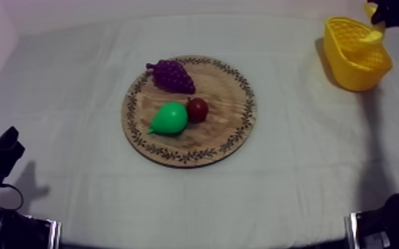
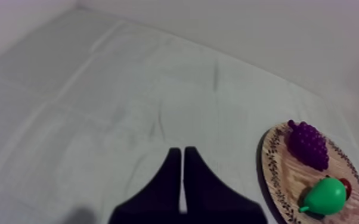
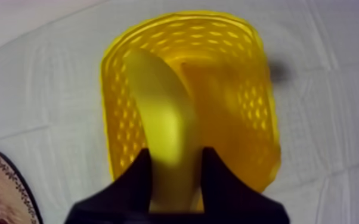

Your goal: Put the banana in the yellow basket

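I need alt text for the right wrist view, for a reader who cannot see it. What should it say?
The right tool, shut on a banana, holds it over the open yellow basket, which stands on a grey-white cloth. The patterned rim of a wooden board lies near the basket.

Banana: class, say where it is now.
The right gripper holds the banana over the yellow basket, at the table's far right corner in the top view.
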`<move>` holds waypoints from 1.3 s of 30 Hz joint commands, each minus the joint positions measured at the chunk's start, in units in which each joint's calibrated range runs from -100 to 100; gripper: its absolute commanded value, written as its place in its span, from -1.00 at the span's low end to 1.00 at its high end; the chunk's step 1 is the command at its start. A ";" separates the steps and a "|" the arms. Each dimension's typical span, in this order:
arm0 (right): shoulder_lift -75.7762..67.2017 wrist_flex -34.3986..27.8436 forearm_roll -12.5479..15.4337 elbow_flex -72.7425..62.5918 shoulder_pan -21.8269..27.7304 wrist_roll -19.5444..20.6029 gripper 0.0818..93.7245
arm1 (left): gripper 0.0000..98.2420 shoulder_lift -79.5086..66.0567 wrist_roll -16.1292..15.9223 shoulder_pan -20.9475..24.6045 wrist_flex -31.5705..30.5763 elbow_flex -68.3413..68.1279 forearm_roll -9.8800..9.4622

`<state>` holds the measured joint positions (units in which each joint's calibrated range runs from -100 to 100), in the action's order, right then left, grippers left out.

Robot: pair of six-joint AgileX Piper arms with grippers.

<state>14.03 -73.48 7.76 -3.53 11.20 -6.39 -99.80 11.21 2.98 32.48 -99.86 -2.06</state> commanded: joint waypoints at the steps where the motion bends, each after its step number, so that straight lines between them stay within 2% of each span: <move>1: 1.30 1.06 -0.25 -0.14 -0.03 0.11 -0.75 | -1.00 -0.03 0.00 0.03 0.02 -0.03 -0.01; 25: 11.83 6.60 -0.48 -2.80 0.98 0.26 -0.61 | -1.00 -0.03 0.00 0.03 0.02 -0.03 -0.01; 36: 12.11 8.43 -1.35 -1.93 1.06 1.63 -0.31 | -1.00 -0.03 0.00 0.03 0.02 -0.03 -0.01; 39: 11.96 8.98 -0.90 -1.69 1.31 1.69 -0.29 | -1.00 -0.03 0.00 0.03 0.02 -0.03 -0.01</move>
<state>26.18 -64.68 6.61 -5.38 12.44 -4.72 -99.80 11.21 2.98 32.48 -99.86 -2.06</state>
